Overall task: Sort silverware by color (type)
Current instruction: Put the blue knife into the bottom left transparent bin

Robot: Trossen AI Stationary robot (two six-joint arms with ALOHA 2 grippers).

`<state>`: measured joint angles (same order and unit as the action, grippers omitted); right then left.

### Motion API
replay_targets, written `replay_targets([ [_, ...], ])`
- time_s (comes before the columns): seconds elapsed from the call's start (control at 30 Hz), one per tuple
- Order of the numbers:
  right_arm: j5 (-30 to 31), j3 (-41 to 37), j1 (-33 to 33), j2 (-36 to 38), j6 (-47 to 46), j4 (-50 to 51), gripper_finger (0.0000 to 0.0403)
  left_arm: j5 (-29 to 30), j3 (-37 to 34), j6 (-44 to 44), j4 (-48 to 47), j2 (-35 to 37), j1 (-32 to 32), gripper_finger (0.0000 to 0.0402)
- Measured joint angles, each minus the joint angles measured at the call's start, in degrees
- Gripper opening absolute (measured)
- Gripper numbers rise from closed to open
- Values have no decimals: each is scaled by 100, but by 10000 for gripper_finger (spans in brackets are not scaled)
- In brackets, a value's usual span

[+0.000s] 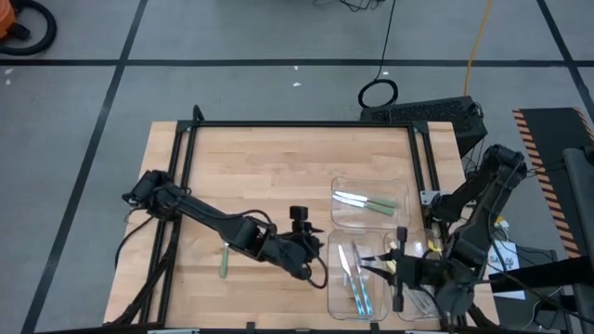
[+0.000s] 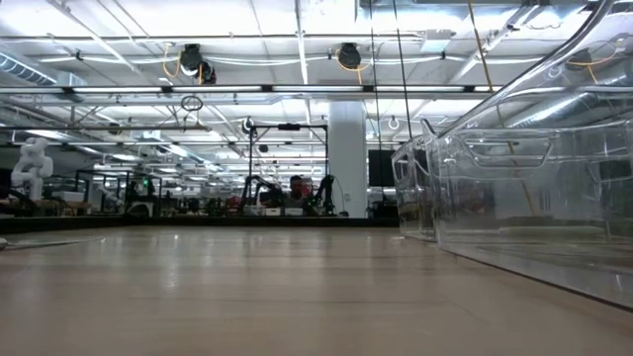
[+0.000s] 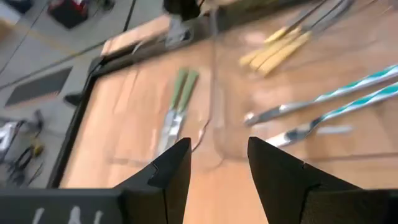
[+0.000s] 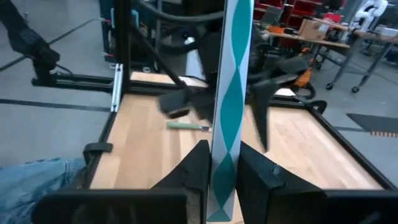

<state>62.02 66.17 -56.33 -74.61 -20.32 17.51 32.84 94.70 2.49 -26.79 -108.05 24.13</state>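
The silverware lies sorted in clear trays: two green-handled pieces in the far tray, teal-and-white ones in the near tray, yellow ones in a third. One green piece lies flat on the bare wood. My left gripper hangs open just left of the trays, nothing between its fingers. My right gripper hovers over the near trays, shut on a teal-and-white utensil. My right gripper pinches the teal-and-white handle between its two fingers, not far from the handle's free end. The fingers come nearly level from the table's right and lie across the handle. The utensil is lifted clear; its metal end is out of frame.
A black frame rail runs around the tabletop. Bare wood lies left of and beyond the trays. Clear tray walls fill the right of the low view. A person's leg in jeans shows beside the table.
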Motion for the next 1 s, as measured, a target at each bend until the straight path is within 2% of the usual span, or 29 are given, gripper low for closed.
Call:
replay_targets([
  [0.1, 62, -2, -39, -22, -103, 160, 46, 179, -191, -192, -138, 38, -118, 168],
  [0.23, 116, -2, -42, -9, -345, 476, 45, 381, -858, -318, -145, 162, -353, 168],
  [0.43, 190, -2, -33, 35, -1063, 1206, 45, 167, -2277, -479, 965, 990, -785, 138],
  [0.57, 245, -2, 8, 24, -2215, 1952, 45, -182, -3234, -470, 1771, 1774, -868, 114],
  [0.63, 248, -2, 15, -42, -3015, 2264, 45, -231, -3579, -479, 1674, 2136, -816, 108],
  [0.8, 104, -2, 19, -480, -4404, 2371, 49, -329, -3808, -639, 1601, 2494, -560, 106],
  [1.0, -647, -4, 83, -1087, -4684, 1590, 52, -343, -3799, -785, 1537, 2502, -99, 106],
])
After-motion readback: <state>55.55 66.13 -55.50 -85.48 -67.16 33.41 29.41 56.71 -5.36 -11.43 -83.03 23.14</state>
